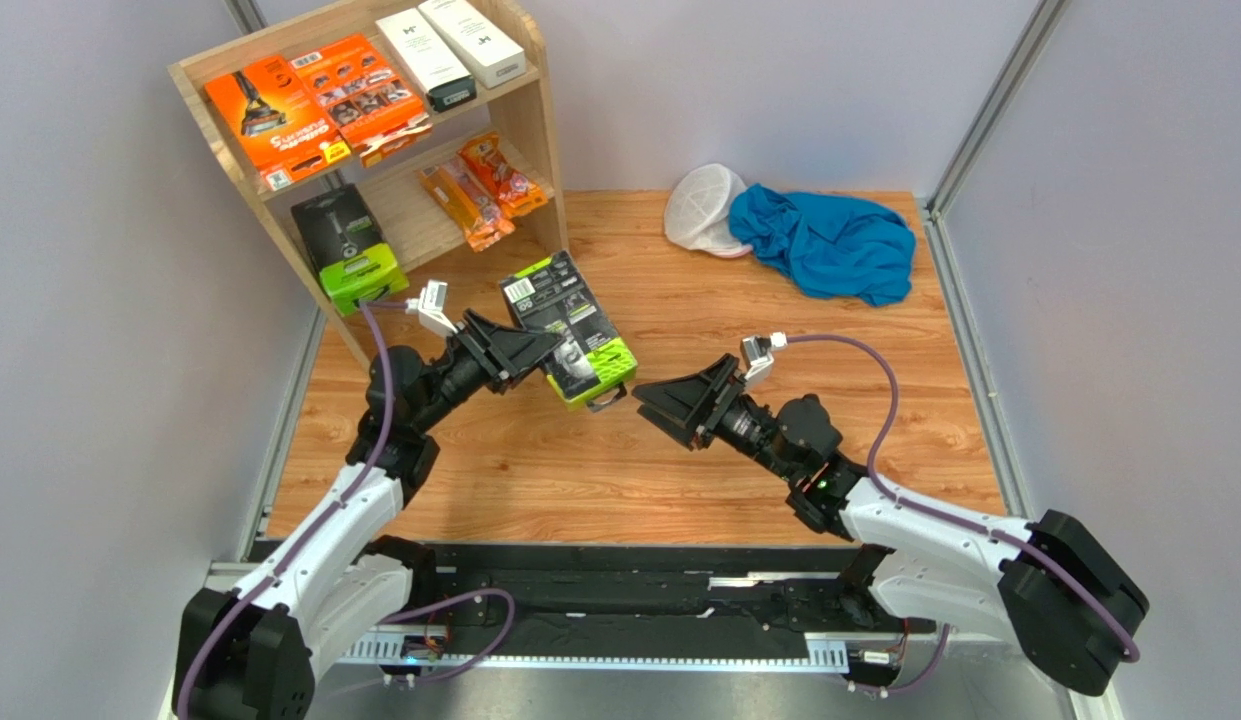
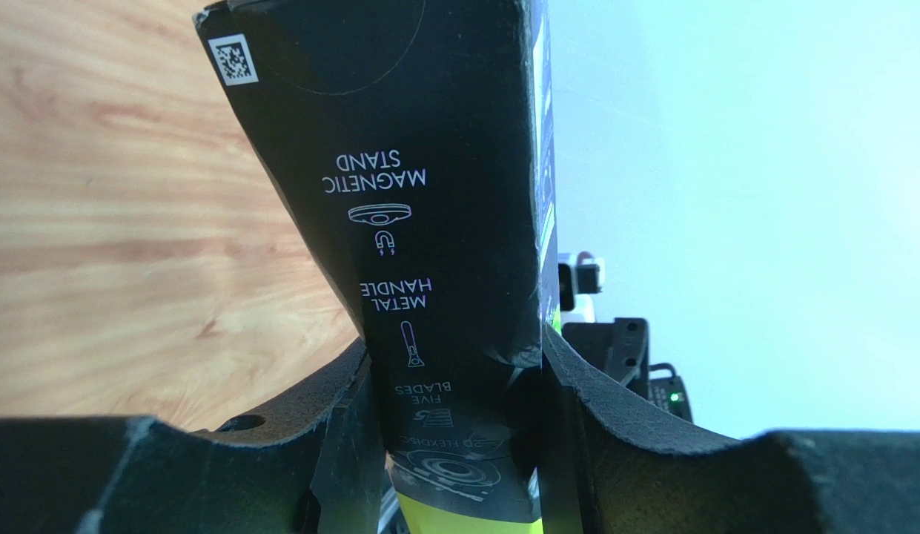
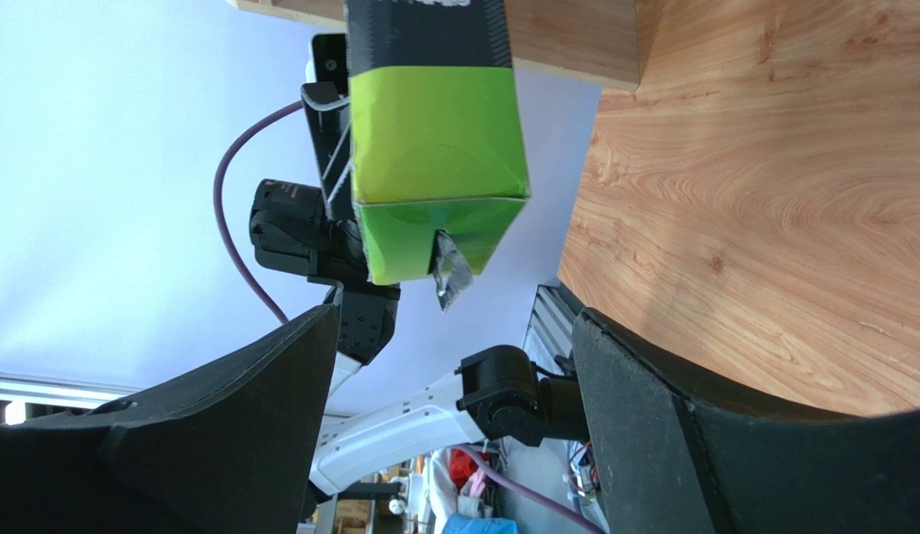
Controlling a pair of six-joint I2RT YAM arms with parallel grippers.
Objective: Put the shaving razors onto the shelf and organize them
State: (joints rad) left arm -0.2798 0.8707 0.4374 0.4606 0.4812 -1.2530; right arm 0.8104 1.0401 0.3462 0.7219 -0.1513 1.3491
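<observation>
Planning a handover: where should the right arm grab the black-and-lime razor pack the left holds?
Grip the black-and-lime razor pack by its lime end, which juts past the left gripper toward the right gripper. Come straight in, jaws across the thin faces.

Table top (image 1: 731, 450): wood w/ clear grain, smooth, soft satin shine. Shelf (image 1: 539, 135): pale wood, matt, looks unvarnished.

Black-and-lime pack (image 2: 431, 223): cardboard. The black face is matt w/ white print and a few creases; the lime end is smoother, w/ slight sheen.

Flat orange packs (image 1: 314, 102): glossy card. Small orange packets (image 1: 484, 183): shiny, prob. plastic film. White boxes (image 1: 449, 53): smooth card, approx. matt.

On the left gripper (image 2: 459, 378) the fingers (image 2: 620, 412) are matt black w/ fine grainy texture; the right gripper (image 3: 453, 367) is the same.

Arm shells (image 1: 942, 533): white glossy plastic. Cable (image 1: 882, 393): smooth purple sheath. Blue cloth (image 1: 829, 240): soft, wrinkled fabric. White cap (image 1: 704, 207): thin mesh.
</observation>
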